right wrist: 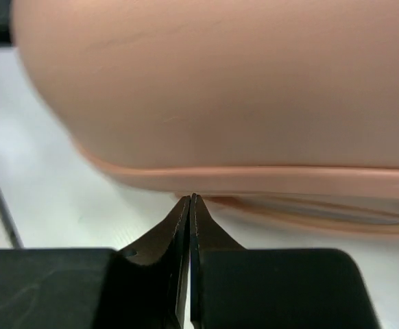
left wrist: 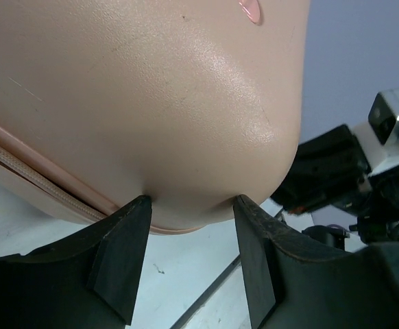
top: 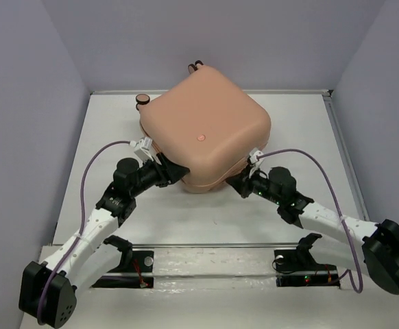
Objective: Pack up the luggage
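1. The left hand [left wrist: 192, 200] has its fingers [left wrist: 127, 253] apart. Both tips touch the rounded near corner of the luggage [top: 206, 130], which bulges between and above them.
2. The right hand [right wrist: 190, 199] has its fingers [right wrist: 165, 233] pressed together, with nothing visible between them. The tips sit just under the luggage's seam rim [right wrist: 254, 179], right ahead of them.
3. The luggage lies flat and closed on the white table [top: 186, 219], directly ahead of both hands, with one corner pointing back between them.
4. Its wheels [top: 142, 101] are on the edge farthest from the hands, toward the far left. The shell looks nearly square from above. Its long axis seems to run from that wheeled end diagonally toward the right hand.
5. A zipper [left wrist: 42, 185] runs along the seam to the left of the left hand's fingers.
6. A small pink oval badge [top: 200, 138] sits on top of the shell, beyond both hands. No writing on it can be read.
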Motion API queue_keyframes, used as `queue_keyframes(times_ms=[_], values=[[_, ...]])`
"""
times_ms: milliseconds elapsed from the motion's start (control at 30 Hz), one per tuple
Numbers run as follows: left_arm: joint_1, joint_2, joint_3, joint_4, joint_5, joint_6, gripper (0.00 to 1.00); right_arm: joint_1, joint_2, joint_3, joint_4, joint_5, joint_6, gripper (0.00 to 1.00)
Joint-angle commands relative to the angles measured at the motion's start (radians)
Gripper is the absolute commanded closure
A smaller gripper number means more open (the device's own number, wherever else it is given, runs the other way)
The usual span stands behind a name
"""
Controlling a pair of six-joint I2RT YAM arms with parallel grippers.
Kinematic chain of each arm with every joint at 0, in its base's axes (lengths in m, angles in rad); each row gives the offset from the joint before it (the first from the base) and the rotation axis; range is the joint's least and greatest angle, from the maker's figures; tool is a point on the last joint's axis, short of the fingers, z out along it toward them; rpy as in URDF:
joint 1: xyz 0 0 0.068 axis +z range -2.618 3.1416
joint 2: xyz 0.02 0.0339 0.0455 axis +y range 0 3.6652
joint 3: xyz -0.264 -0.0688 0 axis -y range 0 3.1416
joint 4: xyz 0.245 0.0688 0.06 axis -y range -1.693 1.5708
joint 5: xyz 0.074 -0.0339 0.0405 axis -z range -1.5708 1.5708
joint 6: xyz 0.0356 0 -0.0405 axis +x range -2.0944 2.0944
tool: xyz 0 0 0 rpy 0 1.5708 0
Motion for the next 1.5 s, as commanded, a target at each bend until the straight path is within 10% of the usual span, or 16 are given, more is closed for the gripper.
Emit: queue_keyframes(times_ms=[0, 200, 333, 733, 1100, 1467], values=[[-0.009, 0.021, 0.011, 0.075, -0.059, -0.003, 0.39, 0.127, -0.018, -0.006, -0.089, 0.118, 0.061, 0.93], [-0.009, -0.018, 0.022, 0.018, -0.101, 0.035, 0.39, 0.078, -0.156, 0.023, -0.253, 0.423, 0.106, 0.93], [-0.009, -0.054, 0.021, -0.055, -0.141, 0.062, 0.39, -0.193, -0.058, 0.103, -0.310, 0.282, 0.182, 0.90], [-0.007, -0.222, 0.090, -0.270, -0.274, 0.152, 0.20, -0.514, 0.274, 0.445, -0.344, 0.121, 0.421, 0.15], [-0.009, -0.254, 0.068, -0.251, -0.164, 0.130, 0.10, -0.521, 0.701, 0.706, -0.272, -0.113, 0.679, 0.34], [-0.009, -0.246, 0.039, -0.257, -0.205, 0.141, 0.06, -0.389, 0.525, 0.560, -0.278, -0.083, 0.557, 0.32]])
